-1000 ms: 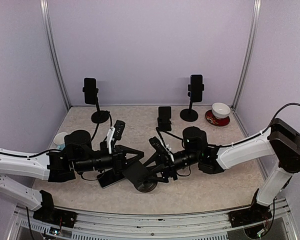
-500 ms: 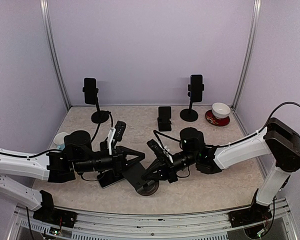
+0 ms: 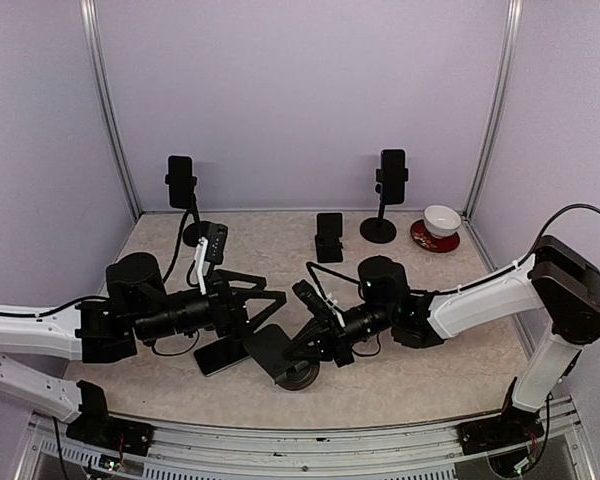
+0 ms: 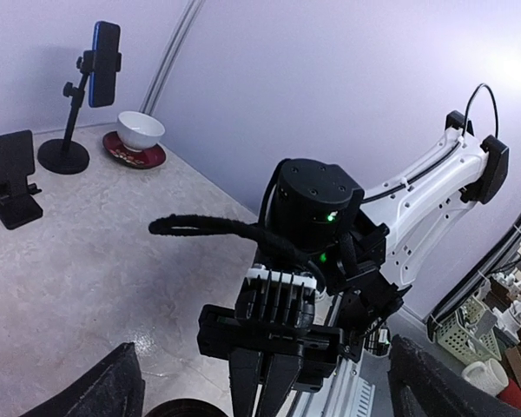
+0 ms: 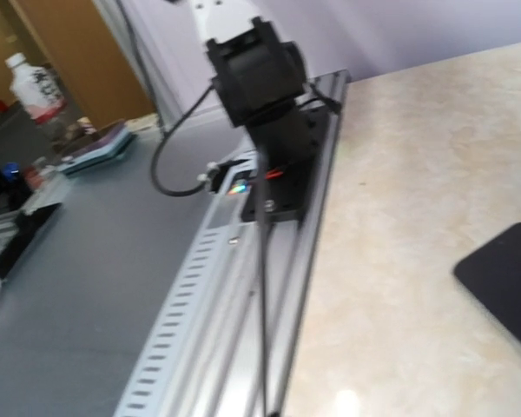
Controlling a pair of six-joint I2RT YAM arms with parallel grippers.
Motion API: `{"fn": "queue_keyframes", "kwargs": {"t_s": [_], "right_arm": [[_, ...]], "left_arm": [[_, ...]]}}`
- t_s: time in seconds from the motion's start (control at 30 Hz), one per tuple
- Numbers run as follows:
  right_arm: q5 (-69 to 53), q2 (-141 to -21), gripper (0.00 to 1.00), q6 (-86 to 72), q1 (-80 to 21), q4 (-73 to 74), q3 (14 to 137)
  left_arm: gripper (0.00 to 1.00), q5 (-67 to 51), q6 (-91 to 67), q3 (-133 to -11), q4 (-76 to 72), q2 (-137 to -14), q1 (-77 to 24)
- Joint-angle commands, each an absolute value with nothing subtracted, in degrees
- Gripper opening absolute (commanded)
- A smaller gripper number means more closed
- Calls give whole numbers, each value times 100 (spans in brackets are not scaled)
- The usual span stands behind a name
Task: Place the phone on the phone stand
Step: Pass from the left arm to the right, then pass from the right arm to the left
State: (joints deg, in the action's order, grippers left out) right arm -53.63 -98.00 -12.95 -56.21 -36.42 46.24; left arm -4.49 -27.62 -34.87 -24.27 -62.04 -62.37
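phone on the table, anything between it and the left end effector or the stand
Nothing visible. The phone lies uncovered by the open left end effector, the phone stand right beside it, the shut right end effector at the stand's other side.

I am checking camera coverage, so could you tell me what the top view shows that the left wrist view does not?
Only the top view shows the flat phone lying on the table and the left stand with its phone at the back. Only the left wrist view shows a basket beyond the table. Both show the bowl on its red saucer, the tall right stand, the small stand and the right arm.
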Motion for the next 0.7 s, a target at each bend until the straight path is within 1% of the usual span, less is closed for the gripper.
{"fn": "queue_keyframes", "kwargs": {"t_s": [0.0,0.17,0.3,0.53,0.67], "right_arm": [[-4788,-9405,0,-995,-5662,-3624,4608],[-3987,-9037,0,-833,-5662,-3713,4369],[-3090,-8656,0,-720,-5660,-3849,4117],[-1245,-8128,0,-482,-5828,-3790,3903],[-538,-7994,0,-292,-6030,-3859,3821]], "left_arm": [[99,128,-3157,-3476,-2208,-5921,-6267],[99,960,-3575,-3498,-1751,-5732,-6427],[99,1544,-4006,-3554,-1387,-5636,-6468],[99,2146,-4417,-3776,-1024,-5887,-6584],[99,2324,-4475,-4007,-989,-6191,-6713]]}}
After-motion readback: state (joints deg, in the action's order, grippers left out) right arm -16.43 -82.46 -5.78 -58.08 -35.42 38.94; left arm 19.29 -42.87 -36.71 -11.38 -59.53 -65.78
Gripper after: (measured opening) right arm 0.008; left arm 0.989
